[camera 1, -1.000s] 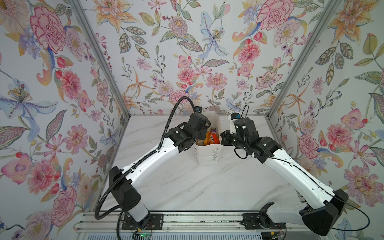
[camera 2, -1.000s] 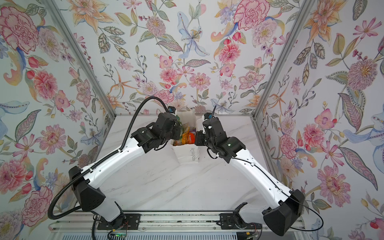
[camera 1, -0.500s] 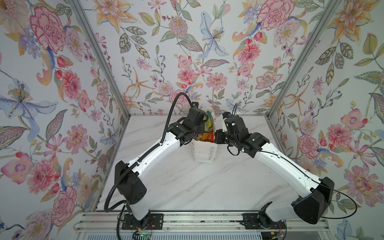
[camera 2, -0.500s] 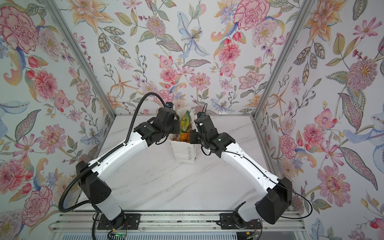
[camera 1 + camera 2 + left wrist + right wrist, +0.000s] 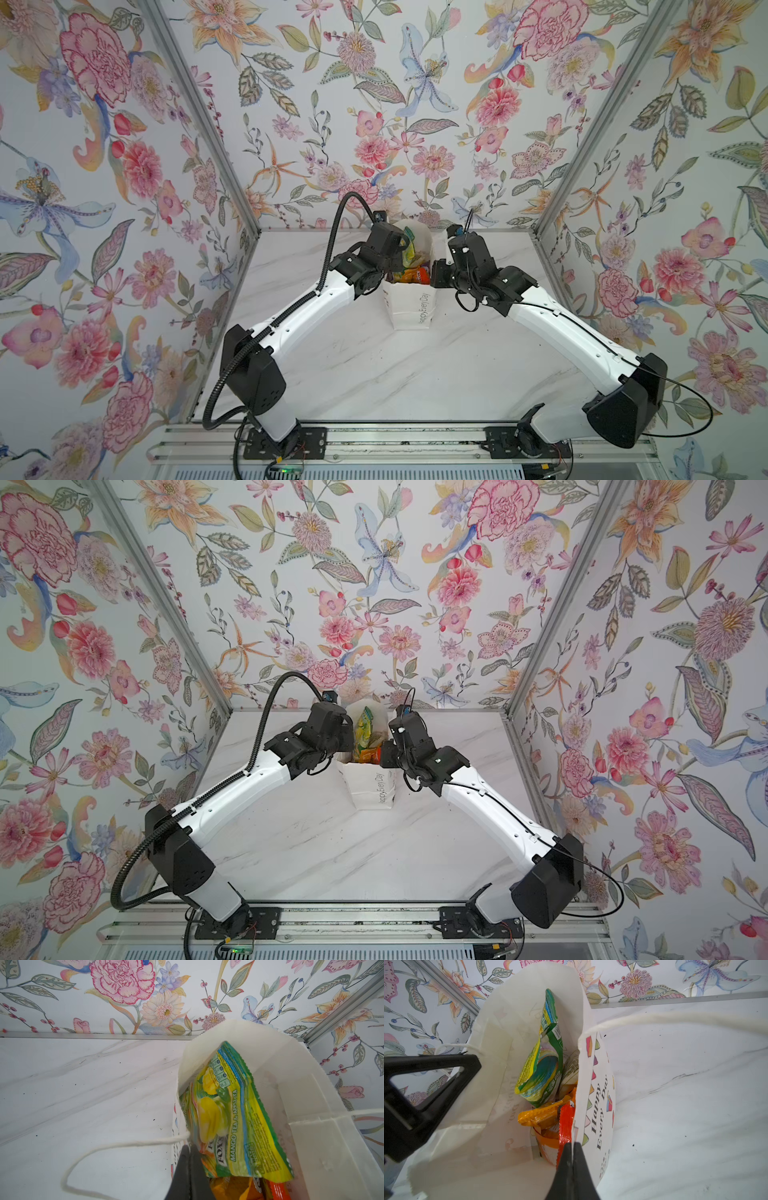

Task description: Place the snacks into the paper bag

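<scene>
The white paper bag stands upright at the back middle of the marble table, its mouth open. Snacks fill it: a green-yellow FOX'S packet stands tallest, with orange packets and a red-orange sachet below it. My left gripper is shut on the bag's rim on one side. On the opposite side my right gripper is shut on the rim beside the "Happy Every Day" lettering. Both arms meet at the bag in both top views.
The cord handles hang loose outside the bag. The flowered back wall rises just behind it, and side walls close the table in. The arm bases sit on a rail at the front edge.
Half a second ago both arms held the bag in about the same place as now. Both grips stay shut.
</scene>
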